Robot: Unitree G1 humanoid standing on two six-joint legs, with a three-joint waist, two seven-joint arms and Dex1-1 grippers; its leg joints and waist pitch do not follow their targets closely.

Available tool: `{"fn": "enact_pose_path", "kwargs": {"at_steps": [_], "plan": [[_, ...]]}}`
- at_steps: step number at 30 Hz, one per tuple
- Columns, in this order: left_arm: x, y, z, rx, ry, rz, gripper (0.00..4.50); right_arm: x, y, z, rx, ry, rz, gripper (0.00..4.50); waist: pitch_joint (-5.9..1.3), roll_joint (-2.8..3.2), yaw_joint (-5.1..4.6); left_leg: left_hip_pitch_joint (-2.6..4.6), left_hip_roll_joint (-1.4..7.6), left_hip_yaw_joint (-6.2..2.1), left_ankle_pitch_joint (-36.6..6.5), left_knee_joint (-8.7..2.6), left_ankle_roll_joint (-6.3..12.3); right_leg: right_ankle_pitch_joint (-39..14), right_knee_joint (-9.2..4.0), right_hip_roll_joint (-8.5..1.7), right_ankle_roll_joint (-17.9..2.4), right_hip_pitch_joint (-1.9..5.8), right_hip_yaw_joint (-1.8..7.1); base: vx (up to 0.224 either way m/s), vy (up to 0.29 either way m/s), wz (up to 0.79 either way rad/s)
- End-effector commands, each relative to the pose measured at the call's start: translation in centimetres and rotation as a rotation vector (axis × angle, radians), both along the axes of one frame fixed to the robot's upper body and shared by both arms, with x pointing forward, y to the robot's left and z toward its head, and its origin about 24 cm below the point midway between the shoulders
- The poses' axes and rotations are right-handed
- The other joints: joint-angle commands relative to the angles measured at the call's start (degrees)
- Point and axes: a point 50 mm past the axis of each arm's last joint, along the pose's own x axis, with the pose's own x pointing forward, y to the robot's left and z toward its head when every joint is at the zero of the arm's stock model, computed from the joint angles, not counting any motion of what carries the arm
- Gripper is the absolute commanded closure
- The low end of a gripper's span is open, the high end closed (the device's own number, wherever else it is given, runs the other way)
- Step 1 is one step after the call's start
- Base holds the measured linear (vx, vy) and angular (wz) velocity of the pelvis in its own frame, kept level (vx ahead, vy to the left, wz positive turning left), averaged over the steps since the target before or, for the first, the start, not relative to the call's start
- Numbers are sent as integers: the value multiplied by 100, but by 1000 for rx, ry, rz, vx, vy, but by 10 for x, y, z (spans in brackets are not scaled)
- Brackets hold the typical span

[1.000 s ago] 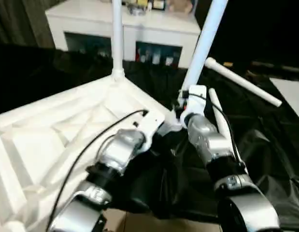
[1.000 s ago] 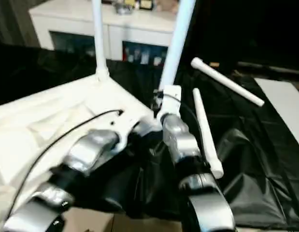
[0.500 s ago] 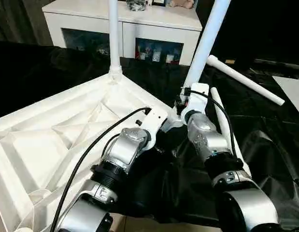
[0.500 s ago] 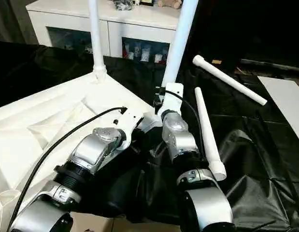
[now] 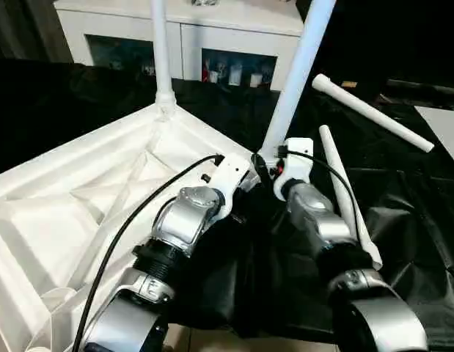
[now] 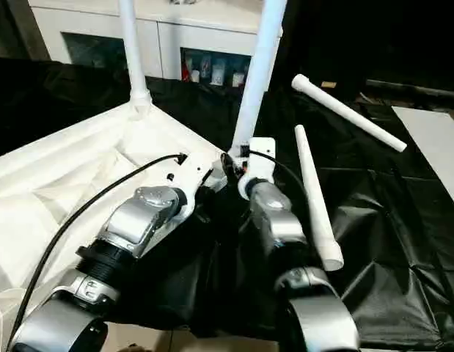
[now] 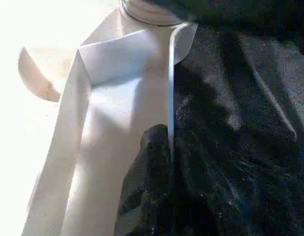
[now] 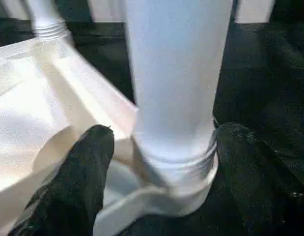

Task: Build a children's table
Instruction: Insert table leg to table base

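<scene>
The white plastic tabletop (image 5: 80, 198) lies ribbed side up, two round white legs (image 5: 296, 70) seated in corners — two more (image 6: 313, 194) lie loose on the black-draped surface (image 6: 403, 220). The right gripper (image 8: 156, 162) is spread around the nearer leg's base without gripping; the left gripper (image 7: 152, 162) is closed against the tabletop's rim.

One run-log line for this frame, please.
stage: second leg seated in tabletop | right gripper: open around its base | left gripper: shut at tabletop edge | loose legs: two
</scene>
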Motion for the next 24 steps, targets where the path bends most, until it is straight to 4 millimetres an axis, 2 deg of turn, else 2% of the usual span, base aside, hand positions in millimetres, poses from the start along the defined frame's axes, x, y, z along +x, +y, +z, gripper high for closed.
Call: {"fn": "enact_pose_path", "kwargs": {"at_steps": [1,2,3,5,6,7,9,11,12,13,14,15,16,19,22,24], "plan": [[7,-9,29,-93,-132,-66,450,-6,3,-3,-6,10,65,52,-353,-29,27,48,250,-28,-229,-334,577,738,-296,-319,-1442,291,251,0,0,0],[7,-7,28,-90,-129,-69,450,-7,2,-2,-3,1,79,52,-351,-22,28,44,249,-31,-192,-334,596,772,-289,-326,-1467,289,251,0,0,0],[7,-4,27,-85,-126,-82,450,-11,-2,0,4,-16,109,31,-350,-11,36,47,241,-25,-161,-326,634,801,-295,-316,-1482,295,250,0,0,0],[7,-3,27,-84,-125,-89,450,-12,-3,0,8,-20,118,18,-362,-24,39,36,245,-29,33,-304,728,1060,-255,-313,-1523,303,250,0,0,0],[5,-1,27,-83,-123,-121,450,-17,-10,3,10,-41,143,6,-365,-14,42,43,239,-26,104,-295,772,1121,-251,-311,-1583,297,245,0,0,0],[5,-1,27,-83,-123,-121,450,-17,-10,3,10,-41,143,6,-370,-28,60,38,237,-23,172,-280,810,1207,-243,-311,-1579,311,247,0,0,0],[3,2,26,-80,-120,-152,450,-22,-16,5,6,-58,169,6,-387,-26,64,39,240,-20,352,-252,902,1447,-205,-302,-1674,297,247,0,0,0],[1,5,25,-75,-120,-196,450,-25,-23,7,-15,-62,187,6,-408,-15,100,33,231,-26,529,-216,970,1658,-180,-291,-1682,303,243,0,0,0],[-2,8,24,-68,-121,-245,450,-29,-30,7,-40,-61,209,6,-388,-18,112,20,233,-18,555,-218,1018,1721,-177,-286,-1692,286,240,0,0,0],[-8,17,20,-44,-110,-338,450,-37,-40,7,-90,-52,277,6,-375,16,138,32,236,-24,375,-228,1005,1455,-206,-287,-1660,287,231,0,0,0],[-11,20,19,-34,-101,-363,450,-40,-43,7,-103,-47,305,6,-368,7,143,27,252,-15,269,-234,975,1328,-216,-291,-1625,288,239,0,0,0],[-13,24,18,-22,-106,-402,450,-42,-46,7,-111,-46,323,6,-360,26,165,39,260,-16,79,-253,880,1073,-236,-297,-1578,276,246,0,0,0],[-18,31,16,-7,-94,-474,450,-46,-49,8,-114,-47,358,6,-353,34,148,48,262,-9,-65,-271,773,893,-250,-290,-1577,254,247,0,0,0],[-22,41,14,15,-76,-518,450,-50,-53,8,-123,-49,381,6,-348,62,128,48,293,-18,-361,-299,498,635,-240,-296,-1548,241,245,0,0,0],[-24,48,14,28,-68,-536,450,-51,-54,7,-119,-43,378,6,-338,62,122,68,285,-6,-516,-313,361,500,-255,-294,-1538,222,248,0,0,0],[-27,55,13,37,-50,-564,450,-55,-49,7,-89,-23,422,6,-329,47,126,47,277,-14,-654,-333,289,300,-266,-304,-1461,243,253,0,0,0]]}}
